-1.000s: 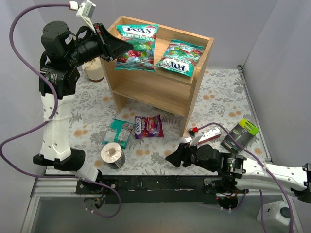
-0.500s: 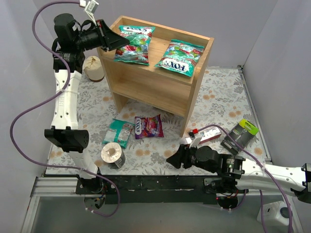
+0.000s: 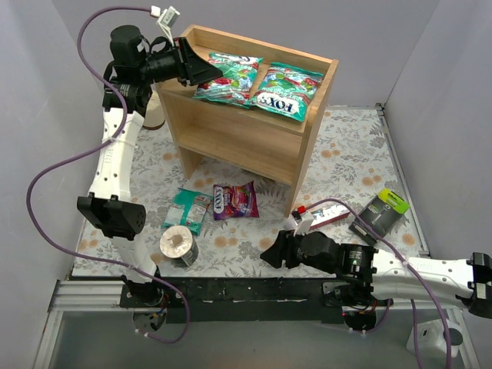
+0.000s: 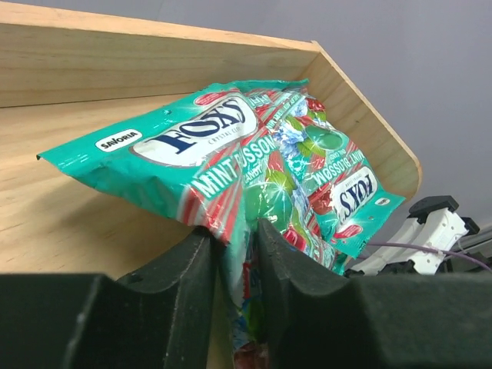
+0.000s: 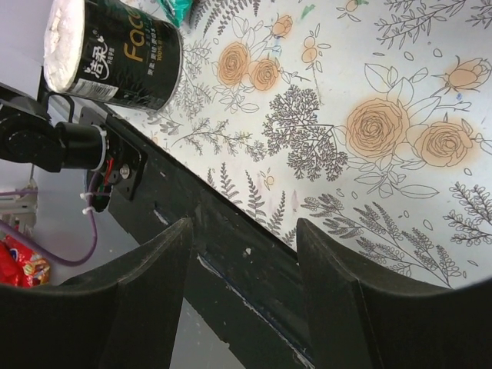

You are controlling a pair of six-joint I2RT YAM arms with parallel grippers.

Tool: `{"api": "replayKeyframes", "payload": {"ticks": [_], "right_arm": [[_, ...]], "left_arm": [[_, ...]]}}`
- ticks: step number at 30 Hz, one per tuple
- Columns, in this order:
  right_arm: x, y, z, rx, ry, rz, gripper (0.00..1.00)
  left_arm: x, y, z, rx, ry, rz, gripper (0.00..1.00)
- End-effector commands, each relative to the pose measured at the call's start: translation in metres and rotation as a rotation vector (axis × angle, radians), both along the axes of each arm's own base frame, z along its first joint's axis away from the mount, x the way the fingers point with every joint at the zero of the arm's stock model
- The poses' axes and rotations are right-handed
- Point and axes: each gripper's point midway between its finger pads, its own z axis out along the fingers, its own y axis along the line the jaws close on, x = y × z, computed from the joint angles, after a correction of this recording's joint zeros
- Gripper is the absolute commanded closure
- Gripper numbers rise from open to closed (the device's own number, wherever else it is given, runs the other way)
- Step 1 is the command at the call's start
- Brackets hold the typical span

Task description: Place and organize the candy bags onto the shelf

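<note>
A green-teal FOX'S candy bag [image 3: 231,79] [image 4: 207,154] lies on the top tier of the wooden shelf [image 3: 231,138] [image 4: 77,223], touching a second green-teal bag [image 3: 284,91] [image 4: 346,184] to its right. My left gripper [image 3: 207,71] [image 4: 234,261] is at the first bag's left end. Its jaws stand slightly apart, with the bag's edge hanging loosely between them. A teal bag [image 3: 190,208] and a purple-magenta bag [image 3: 235,200] lie on the table in front of the shelf. My right gripper [image 3: 269,254] [image 5: 246,261] hovers open and empty over the table's near edge.
A black-wrapped tissue roll [image 3: 178,246] [image 5: 115,50] stands near the front left. A slim red-and-white box [image 3: 323,215] and a black-green packet [image 3: 379,215] lie right of the shelf. A beige object [image 3: 154,119] sits behind the shelf's left side. Grey walls close in both sides.
My left arm has carried the green-teal bag rightward across the shelf top until it lies against the other bag, and its jaws have parted a little. The right gripper has barely moved.
</note>
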Motion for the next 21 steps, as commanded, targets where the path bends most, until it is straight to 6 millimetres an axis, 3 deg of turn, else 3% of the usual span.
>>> {"api": "replayKeyframes", "payload": {"ticks": [1,7,12,15,21], "right_arm": [[-0.001,0.007,0.005,0.053,0.016,-0.007,0.36],[-0.001,0.003,0.003,0.068,0.021,-0.019,0.36],[0.0,0.001,0.003,0.076,0.018,-0.026,0.37],[0.0,0.003,0.003,0.075,0.021,-0.026,0.37],[-0.001,0.003,-0.003,0.055,0.029,-0.019,0.37]], "left_arm": [[-0.009,-0.019,0.004,0.036,-0.059,0.024,0.7],[0.014,-0.018,-0.007,0.07,-0.03,0.128,0.3],[0.017,-0.007,0.008,0.075,-0.072,0.224,0.08],[0.019,0.002,0.014,0.086,-0.098,0.297,0.02],[0.018,0.026,0.026,0.107,-0.141,0.451,0.02]]}}
